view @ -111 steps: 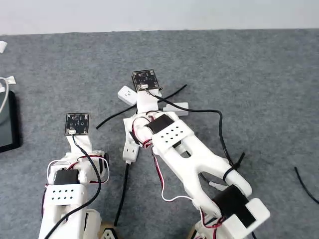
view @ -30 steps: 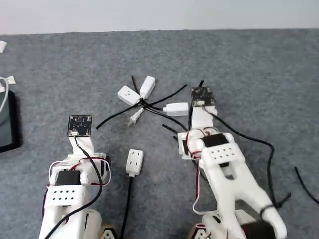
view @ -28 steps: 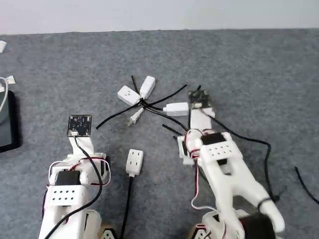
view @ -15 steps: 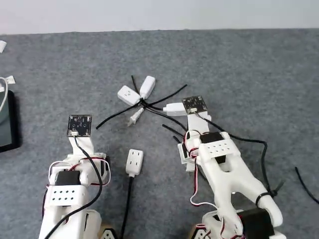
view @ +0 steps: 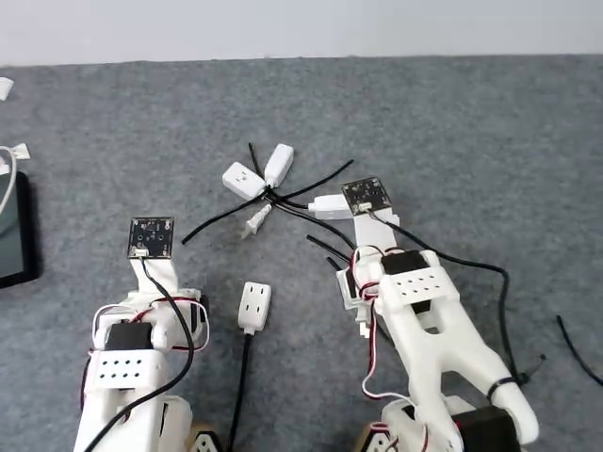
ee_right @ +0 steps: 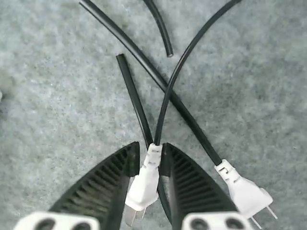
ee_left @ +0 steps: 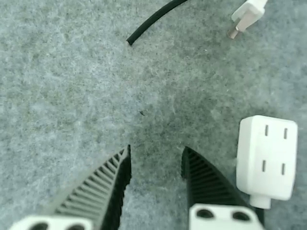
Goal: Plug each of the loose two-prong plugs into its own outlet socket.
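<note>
In the right wrist view my right gripper (ee_right: 149,154) is shut on a white two-prong plug (ee_right: 143,186), whose black cable runs away between the fingers. A second white plug (ee_right: 243,191) lies just beside it. From above, a white socket (view: 326,205) lies against the right arm's camera board (view: 366,195). My left gripper (ee_left: 156,153) is open over bare carpet, with a white outlet socket (ee_left: 266,160) close beside one finger. That socket (view: 253,305) sits between the two arms. Farther off lie two more sockets and another plug.
Black cables (ee_right: 144,67) cross on the grey carpet ahead of the right gripper, with loose cut ends (view: 318,245). A small plug (ee_left: 247,12) and a cable end (ee_left: 153,19) lie beyond the left gripper. A dark tray (view: 14,231) sits at the left edge.
The right arm swung from over the plug cluster to the right, then edged back left and drew in over the cables. The left arm has not moved.
</note>
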Controlling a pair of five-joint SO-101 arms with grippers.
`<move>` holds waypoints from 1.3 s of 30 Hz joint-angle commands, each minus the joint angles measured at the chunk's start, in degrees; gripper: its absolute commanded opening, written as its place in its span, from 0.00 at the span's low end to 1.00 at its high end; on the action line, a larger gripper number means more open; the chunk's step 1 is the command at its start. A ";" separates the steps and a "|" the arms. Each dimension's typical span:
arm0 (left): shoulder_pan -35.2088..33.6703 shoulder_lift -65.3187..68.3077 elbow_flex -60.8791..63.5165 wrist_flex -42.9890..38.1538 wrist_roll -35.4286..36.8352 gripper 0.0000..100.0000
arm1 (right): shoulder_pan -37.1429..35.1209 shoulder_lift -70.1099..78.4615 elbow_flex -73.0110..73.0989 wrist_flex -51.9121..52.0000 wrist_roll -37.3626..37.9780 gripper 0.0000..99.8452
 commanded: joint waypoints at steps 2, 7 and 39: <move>0.44 -1.05 -0.13 -1.58 -0.44 0.11 | 3.65 -2.86 -2.02 0.22 -1.05 0.01; 0.44 -1.05 -0.13 -1.67 -0.53 0.11 | 4.18 -2.15 -1.32 -0.31 -0.53 0.01; 0.44 -1.05 -0.13 -1.58 -1.93 0.11 | 2.95 -19.21 8.00 -2.68 0.88 0.01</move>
